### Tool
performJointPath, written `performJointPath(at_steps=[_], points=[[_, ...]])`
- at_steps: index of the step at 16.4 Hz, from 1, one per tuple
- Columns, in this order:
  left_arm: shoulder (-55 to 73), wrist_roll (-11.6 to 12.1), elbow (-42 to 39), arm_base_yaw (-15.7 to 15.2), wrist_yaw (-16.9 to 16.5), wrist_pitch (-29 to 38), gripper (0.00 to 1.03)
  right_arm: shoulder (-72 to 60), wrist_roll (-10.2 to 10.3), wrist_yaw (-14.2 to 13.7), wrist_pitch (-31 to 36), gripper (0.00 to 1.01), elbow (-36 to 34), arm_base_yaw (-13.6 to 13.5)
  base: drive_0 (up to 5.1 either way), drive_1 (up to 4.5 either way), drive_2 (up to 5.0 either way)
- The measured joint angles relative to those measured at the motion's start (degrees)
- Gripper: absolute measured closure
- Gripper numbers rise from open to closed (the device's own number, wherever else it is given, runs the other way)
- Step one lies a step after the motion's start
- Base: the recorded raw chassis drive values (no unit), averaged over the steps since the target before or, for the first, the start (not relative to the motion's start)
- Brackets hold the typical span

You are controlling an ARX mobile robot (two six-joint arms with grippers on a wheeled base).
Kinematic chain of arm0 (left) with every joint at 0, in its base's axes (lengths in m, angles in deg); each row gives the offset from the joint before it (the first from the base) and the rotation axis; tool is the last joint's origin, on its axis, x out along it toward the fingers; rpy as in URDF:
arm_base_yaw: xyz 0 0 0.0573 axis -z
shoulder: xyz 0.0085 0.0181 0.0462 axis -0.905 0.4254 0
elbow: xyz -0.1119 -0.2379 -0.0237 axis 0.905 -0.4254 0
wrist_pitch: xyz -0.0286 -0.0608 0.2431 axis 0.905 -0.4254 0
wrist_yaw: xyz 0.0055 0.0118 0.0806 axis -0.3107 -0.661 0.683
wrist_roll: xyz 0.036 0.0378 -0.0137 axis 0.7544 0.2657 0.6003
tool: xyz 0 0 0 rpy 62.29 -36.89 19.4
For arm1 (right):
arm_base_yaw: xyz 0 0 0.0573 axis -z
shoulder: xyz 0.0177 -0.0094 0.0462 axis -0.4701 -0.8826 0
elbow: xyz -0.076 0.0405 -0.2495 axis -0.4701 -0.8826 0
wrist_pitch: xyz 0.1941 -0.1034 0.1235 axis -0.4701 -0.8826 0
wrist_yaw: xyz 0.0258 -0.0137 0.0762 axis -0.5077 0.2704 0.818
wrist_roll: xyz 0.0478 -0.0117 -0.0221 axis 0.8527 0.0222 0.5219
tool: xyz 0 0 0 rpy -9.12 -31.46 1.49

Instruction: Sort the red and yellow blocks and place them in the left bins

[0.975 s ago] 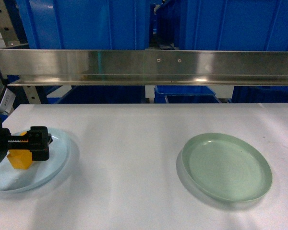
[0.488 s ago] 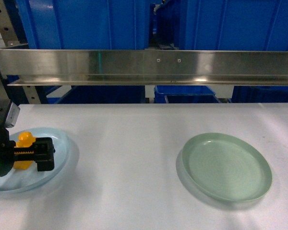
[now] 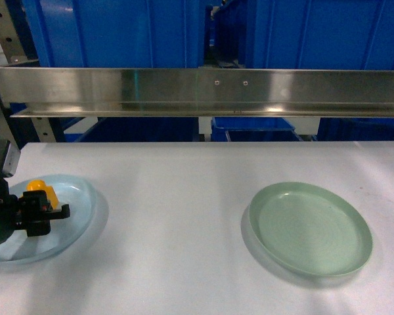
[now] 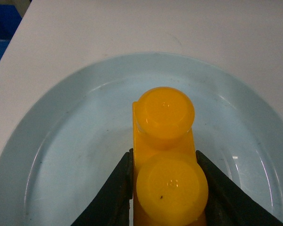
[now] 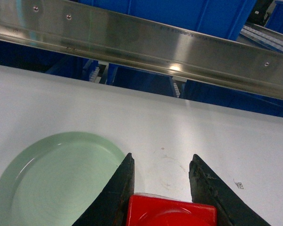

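An orange-yellow block (image 4: 166,113) with two studs sits between the jaws of my left gripper (image 4: 165,188), which is shut on its near stud end. Below it lies a pale blue plate (image 4: 61,141). In the head view that gripper (image 3: 44,213) is at the far left, with the yellow block (image 3: 42,191) showing over the pale blue plate (image 3: 75,210). My right gripper (image 5: 162,160) is shut on a red block (image 5: 172,214) deep between its fingers. It is out of the head view. Two large blue bins (image 3: 111,33) (image 3: 315,29) stand behind the steel rail.
A pale green plate (image 3: 308,226) lies on the white table (image 3: 184,197) at the right, and it also shows as the green plate (image 5: 52,179) left of the right gripper. A steel rail (image 3: 197,88) runs across above the table's far edge. Smaller blue crates (image 3: 253,128) sit below it.
My left gripper has moved down and closed on the yellow block, which now shows beyond the fingers instead of below them. The green plate has not moved.
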Motion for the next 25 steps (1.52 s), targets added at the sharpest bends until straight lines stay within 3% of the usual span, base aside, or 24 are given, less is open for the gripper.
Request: performJointPath(at_steps=[1, 4, 13, 16, 21, 25], points=[[0.0, 0.0, -0.1, -0.3, 0.0, 0.4, 0.74, 0.0, 0.0, 0.0, 0.0, 0.72, 0.0, 0.0, 0.0, 0.00, 0.0], [-2.2, 0.1, -2.2, -0.8, -0.5, 0.8, 0.75, 0.0, 0.0, 0.0, 0.0, 0.72, 0.0, 0.0, 0.0, 0.00, 0.0], [-34.1, -0.7, -7.9, -6.4, -10.1, -10.7, 0.76, 0.0, 0.0, 0.0, 0.0, 0.72, 0.0, 0.0, 0.0, 0.00, 0.0], [-40.8, 0.2, -7.9, -5.3, -11.4, -12.5, 0.76, 0.0, 0.0, 0.0, 0.0, 0.72, 0.0, 0.0, 0.0, 0.00, 0.0], [-40.1, 3.2, -8.6, -3.4, -10.7, -7.7, 0.76, 0.0, 0.0, 0.0, 0.0, 0.72, 0.0, 0.0, 0.0, 0.00, 0.0], [-40.1, 3.5, -8.6, -3.4, -10.6, -7.6, 0.76, 0.0, 0.0, 0.0, 0.0, 0.72, 0.0, 0.0, 0.0, 0.00, 0.0]])
